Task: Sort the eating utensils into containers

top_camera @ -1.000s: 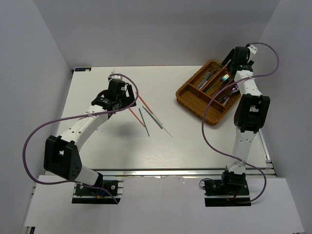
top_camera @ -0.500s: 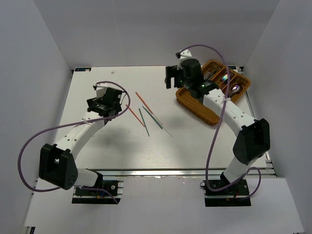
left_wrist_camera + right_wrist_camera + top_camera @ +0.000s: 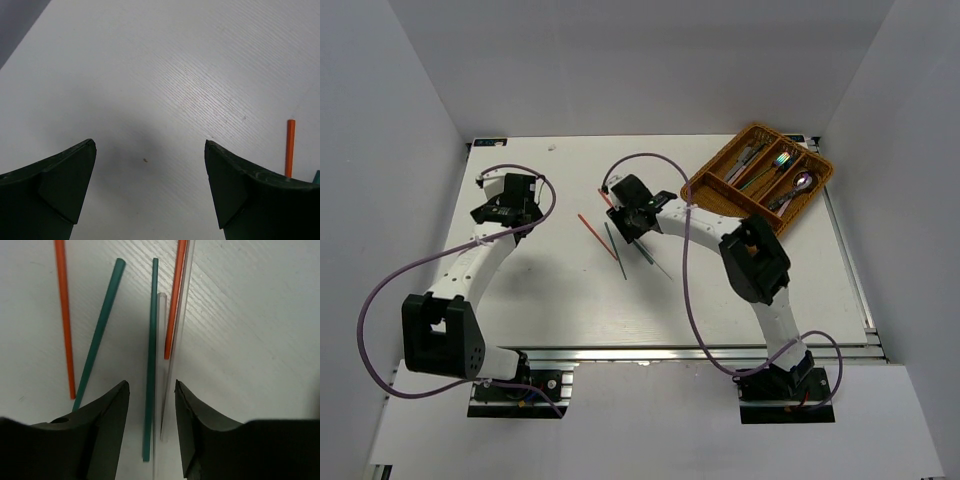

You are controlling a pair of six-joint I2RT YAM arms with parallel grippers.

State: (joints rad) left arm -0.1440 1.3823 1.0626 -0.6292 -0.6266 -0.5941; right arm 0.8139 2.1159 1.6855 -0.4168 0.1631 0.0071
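Observation:
Several thin chopsticks lie loose mid-table: red (image 3: 590, 227) and green (image 3: 617, 257) in the top view. In the right wrist view I see a red one (image 3: 64, 315), two green ones (image 3: 100, 325) (image 3: 150, 355), another red one (image 3: 175, 300) and clear ones (image 3: 161, 340). My right gripper (image 3: 150, 390) (image 3: 628, 220) is open, low over them, its jaws either side of a green and a clear chopstick. My left gripper (image 3: 150, 145) (image 3: 510, 198) is open and empty over bare table to the left; a red chopstick tip (image 3: 290, 147) shows at its right. The wicker tray (image 3: 692, 190) holds silver and iridescent utensils (image 3: 778, 165).
The tray stands at the far right corner of the white table (image 3: 750, 290). The right arm stretches across from the tray side to the table's middle. Purple cables loop off both arms. Grey walls close in left, back and right.
My right arm has swung from over the tray leftward and down onto the chopsticks. My left arm has drawn away from the chopsticks toward the left.

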